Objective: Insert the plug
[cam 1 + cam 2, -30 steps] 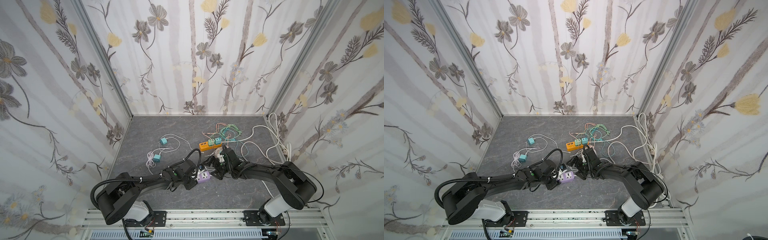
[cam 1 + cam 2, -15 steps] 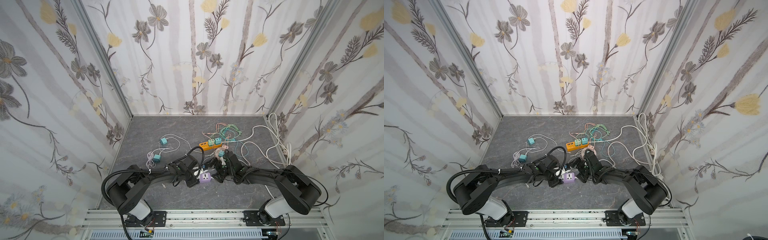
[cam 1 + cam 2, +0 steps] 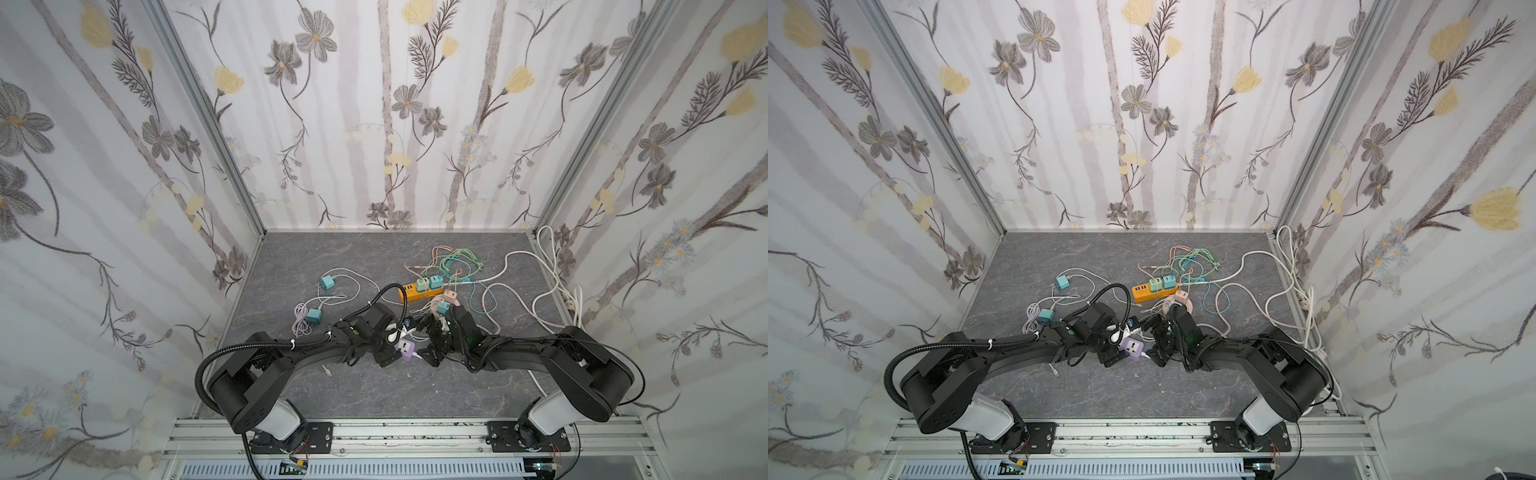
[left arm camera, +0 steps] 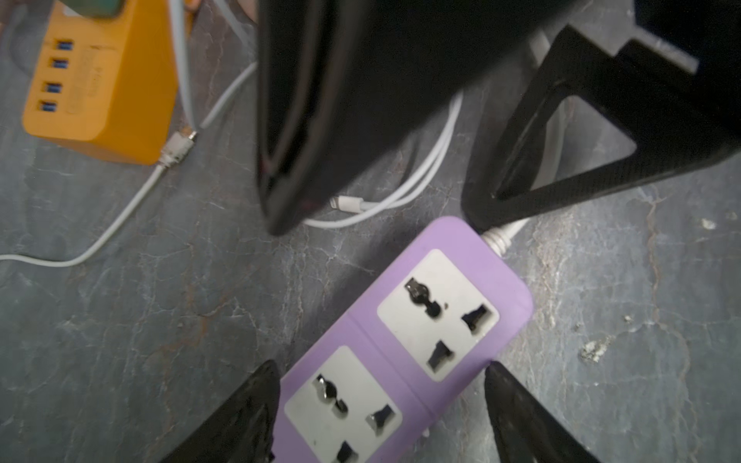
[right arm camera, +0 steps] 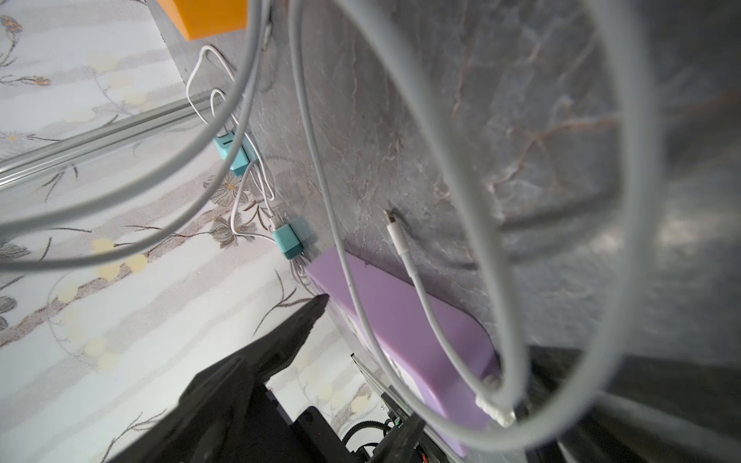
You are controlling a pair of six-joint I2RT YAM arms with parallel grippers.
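Observation:
A purple power strip [image 3: 406, 348] [image 3: 1132, 347] with two white sockets lies flat on the grey floor between the two arms. In the left wrist view both sockets of the strip [image 4: 405, 332] are empty. My left gripper [image 4: 381, 366] [image 3: 395, 350] straddles the strip's end, open, its fingers beside the long edges. My right gripper [image 5: 369, 360] [image 3: 429, 345] is open at the strip's [image 5: 405, 308] cord end, with white cables draped across it. Neither gripper holds a plug. Two teal charger plugs [image 3: 327, 282] [image 3: 312, 316] lie to the left.
An orange USB strip [image 3: 415, 292] [image 4: 100, 88] with two green chargers stands behind the grippers. A pink adapter [image 3: 450, 296], another teal one [image 3: 443, 308] and tangled coloured cables [image 3: 453, 262] lie nearby. A thick white cord [image 3: 540, 291] loops along the right wall.
My left gripper's jaws have widened around the purple strip, and the left arm's elbow has swung in toward the middle. The right gripper stays open in much the same place.

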